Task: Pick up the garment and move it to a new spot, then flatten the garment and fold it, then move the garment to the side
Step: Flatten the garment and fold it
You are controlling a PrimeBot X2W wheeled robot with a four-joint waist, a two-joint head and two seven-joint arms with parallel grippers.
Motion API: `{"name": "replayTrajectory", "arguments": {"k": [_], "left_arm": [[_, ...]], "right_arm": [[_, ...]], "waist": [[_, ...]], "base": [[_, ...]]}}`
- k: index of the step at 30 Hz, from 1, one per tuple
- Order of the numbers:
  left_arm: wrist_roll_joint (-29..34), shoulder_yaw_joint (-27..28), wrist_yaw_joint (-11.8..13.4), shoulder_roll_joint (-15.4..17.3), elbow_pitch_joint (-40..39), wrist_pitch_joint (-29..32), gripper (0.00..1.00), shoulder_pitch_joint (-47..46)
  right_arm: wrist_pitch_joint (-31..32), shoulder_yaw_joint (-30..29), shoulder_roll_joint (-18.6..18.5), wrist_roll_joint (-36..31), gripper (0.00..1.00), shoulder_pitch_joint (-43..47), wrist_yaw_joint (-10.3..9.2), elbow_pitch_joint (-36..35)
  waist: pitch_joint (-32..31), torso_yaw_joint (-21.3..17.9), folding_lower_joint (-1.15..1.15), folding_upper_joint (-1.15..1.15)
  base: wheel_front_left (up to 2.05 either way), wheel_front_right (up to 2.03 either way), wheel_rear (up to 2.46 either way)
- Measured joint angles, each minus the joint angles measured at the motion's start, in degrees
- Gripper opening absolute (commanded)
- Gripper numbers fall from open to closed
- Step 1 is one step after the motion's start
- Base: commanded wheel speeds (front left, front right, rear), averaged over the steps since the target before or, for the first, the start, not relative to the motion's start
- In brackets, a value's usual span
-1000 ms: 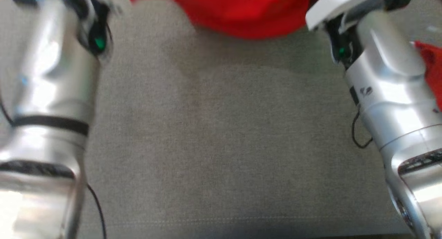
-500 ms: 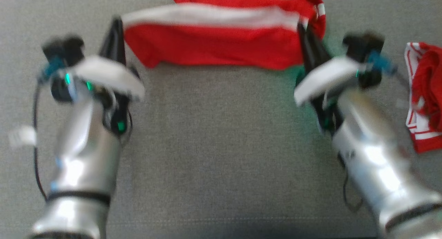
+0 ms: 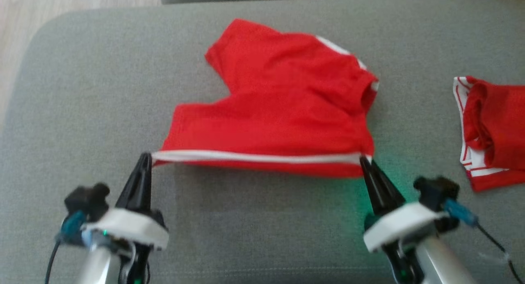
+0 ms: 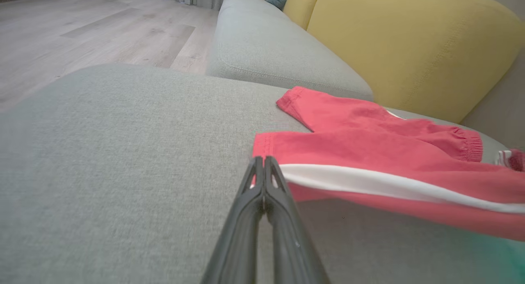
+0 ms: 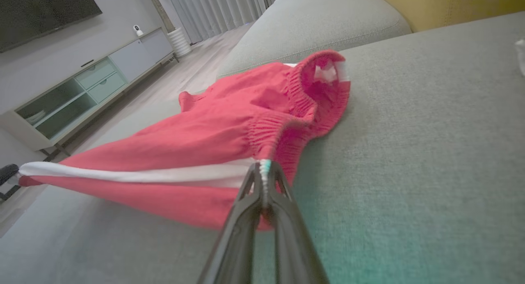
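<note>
The left pincer (image 3: 145, 159) grips one end of the striped edge of the shorts (image 3: 279, 111), which trail on the sofa (image 3: 82, 91), and the right pincer (image 3: 363, 161) grips the other: draw both back evenly, edge taut, so the cloth lies flat.

Red garment (image 3: 279, 111) (white side stripe) on grey sofa (image 3: 82, 111)

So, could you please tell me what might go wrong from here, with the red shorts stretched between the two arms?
1. Both jaws, left and right, are shut on just the ends of the white stripe of the red shorts; a firmer pull may slip the fabric free.
2. The waistband is bunched on the grey cushion, so creases may get folded in.
3. A second red garment lies close on the right and might get snagged.
</note>
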Motion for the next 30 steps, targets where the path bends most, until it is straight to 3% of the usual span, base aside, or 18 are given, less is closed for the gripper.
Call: {"name": "replayTrajectory", "arguments": {"k": [9, 14, 18, 23, 30], "left_arm": [[-0.1, 0.3, 4.9, 1.2, -21.8, 8.4, 0.00, 13.5], [-0.1, 0.1, 4.8, 3.0, -26.8, 11.2, 0.00, 14.0], [-0.1, -0.7, 2.7, 4.0, -23.7, 11.4, 0.00, 7.5], [-2.6, -3.0, 0.1, 4.7, -14.9, 12.5, 0.00, -5.9], [-6.6, -12.1, -0.7, 7.1, 1.3, 14.6, 0.00, -26.9]], "right_arm": [[11.6, -5.8, 1.8, -3.2, 0.00, 19.9, 0.00, -24.8], [14.5, -6.7, 2.6, -2.0, 0.00, 24.1, 0.00, -30.7], [15.7, -7.3, 2.6, -0.7, 0.00, 22.6, 0.00, -30.3], [16.0, -7.5, 2.6, 0.7, 0.00, 14.0, 0.00, -27.2], [10.9, -7.1, 2.5, 4.4, 0.00, 2.0, 0.00, -20.0]], "waist": [[-2.6, -0.3, 0.00, 0.00], [-2.0, -0.5, 0.00, 0.00], [-0.9, -0.7, 0.00, 0.00], [1.8, -1.8, 0.00, 0.00], [7.1, -3.9, 0.01, 0.00]], "base": [[0.00, 0.00, 0.00], [0.00, 0.00, 0.00], [0.00, 0.00, 0.00], [0.00, 0.00, 0.00], [0.00, 0.00, 0.00]]}}
